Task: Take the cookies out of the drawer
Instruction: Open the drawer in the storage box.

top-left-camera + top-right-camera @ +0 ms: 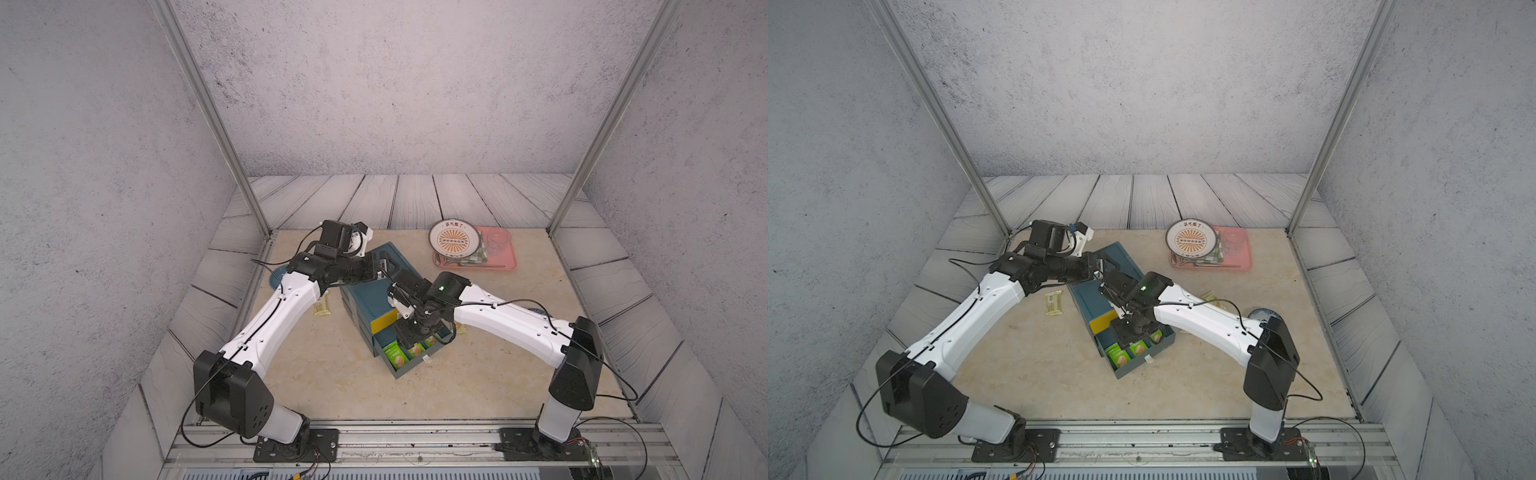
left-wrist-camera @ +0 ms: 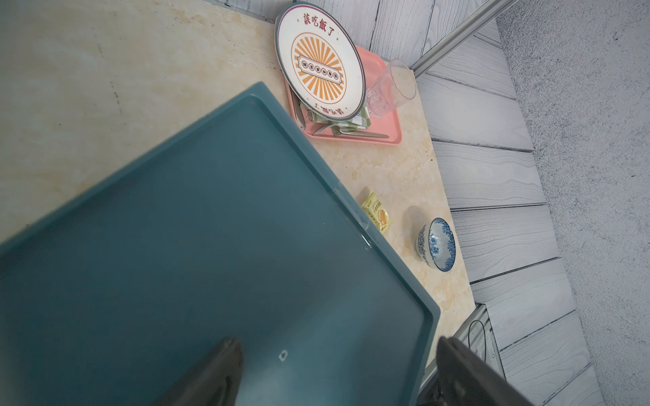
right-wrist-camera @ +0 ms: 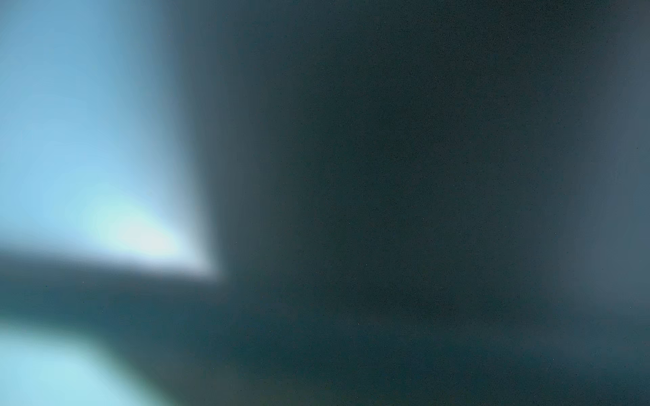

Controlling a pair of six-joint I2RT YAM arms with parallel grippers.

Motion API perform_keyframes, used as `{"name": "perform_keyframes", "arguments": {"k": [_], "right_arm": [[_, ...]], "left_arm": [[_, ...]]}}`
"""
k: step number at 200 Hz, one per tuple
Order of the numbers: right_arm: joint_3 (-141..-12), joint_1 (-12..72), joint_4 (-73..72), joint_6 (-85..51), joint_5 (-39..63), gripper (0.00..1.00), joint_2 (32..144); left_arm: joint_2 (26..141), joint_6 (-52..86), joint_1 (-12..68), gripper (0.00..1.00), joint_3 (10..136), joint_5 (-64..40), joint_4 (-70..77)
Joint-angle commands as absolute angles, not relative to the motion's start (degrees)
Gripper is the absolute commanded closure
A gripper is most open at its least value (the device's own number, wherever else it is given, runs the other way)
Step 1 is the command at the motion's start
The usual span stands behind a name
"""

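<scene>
Green cookies [image 1: 395,356] lay side by side in the open drawer [image 1: 409,371]. The nearest packets showed just on the near side of the right pincer [image 1: 409,344], which pointed down into the drawer among them. Both top views hid its fingertips under its own wrist, and the right wrist view gave only a blue-grey blur. Whether it stood wide, narrow or closed on a packet could not be told.

Behind that pincer stood the teal cabinet [image 1: 368,299] holding the drawer. A pale yellow cookie packet [image 1: 1053,303] lay on the table beside the cabinet, nearer than the left pincer [image 1: 384,269], and a top view showed it whole.

The left pincer hung over the cabinet's far top. Only the left wrist view showed its fingers [image 2: 228,355] spread wide above the teal surface. That view also showed clearly a second yellow packet [image 2: 377,211] and a blue-patterned bowl [image 2: 436,242]. Both lay off to the right pincer's outer side, where the right arm covered most of them in the top views.

Farthest beyond the left pincer sat a pink tray [image 1: 505,261] with a plate [image 1: 454,240] and a glass [image 1: 498,240].
</scene>
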State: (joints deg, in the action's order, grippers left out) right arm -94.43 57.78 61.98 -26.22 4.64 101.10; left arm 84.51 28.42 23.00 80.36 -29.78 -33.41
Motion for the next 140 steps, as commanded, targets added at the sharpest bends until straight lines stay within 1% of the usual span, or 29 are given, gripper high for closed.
{"name": "perform_keyframes", "arguments": {"k": [1,70,140], "right_arm": [[-90.77,57.87,65.62,-28.04,6.48,0.42,99.54],[-85.1,58.63,58.08,-32.89,3.98,0.43,91.2],[-81.68,58.99,55.47,-33.02,5.62,0.43,93.24]], "left_arm": [[84.5,27.42,22.94,0.08,78.96,-28.89,-33.58],[85.91,27.11,22.85,0.08,78.57,-28.83,-33.22],[86.37,26.28,22.86,0.08,77.95,-28.52,-33.7]]}}
